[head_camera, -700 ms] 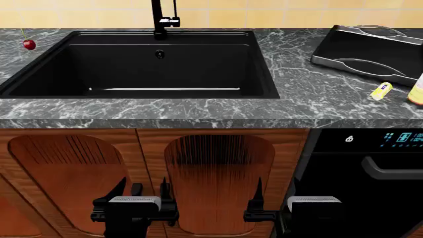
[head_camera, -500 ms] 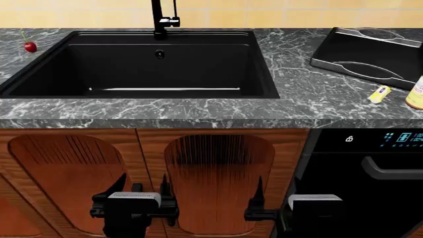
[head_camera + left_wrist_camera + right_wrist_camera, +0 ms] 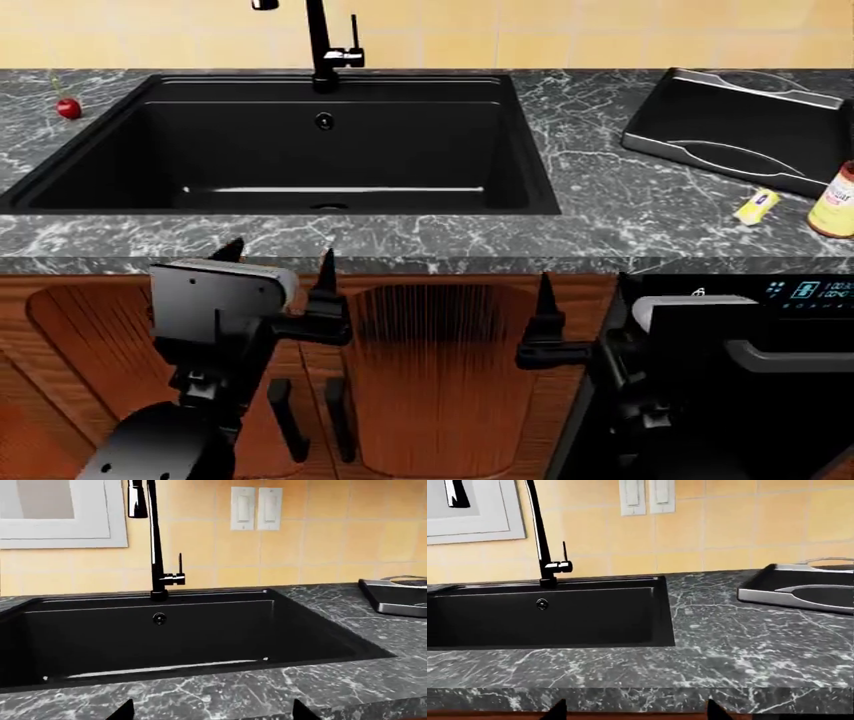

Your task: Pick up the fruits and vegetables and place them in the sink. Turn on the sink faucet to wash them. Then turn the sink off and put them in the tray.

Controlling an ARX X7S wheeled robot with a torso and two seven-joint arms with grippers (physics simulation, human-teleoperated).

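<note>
Marble counter (image 3: 627, 210): cherry (image 3: 68, 107) far beyond left gripper (image 3: 276, 262), sink (image 3: 320, 160) empty, tray (image 3: 694, 150) empty; both grippers' jaws wide, nothing held, right gripper (image 3: 583, 283) likewise; all steps remain.

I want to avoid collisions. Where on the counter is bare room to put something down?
Free: the marble between the sink and the tray, and the front strip before the basin. Crowded: the right edge, with packet and bottle. The cherry sits far left.

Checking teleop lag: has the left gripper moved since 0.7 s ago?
Yes. In the head view the left gripper has risen from low on the cabinet doors to the countertop edge.
</note>
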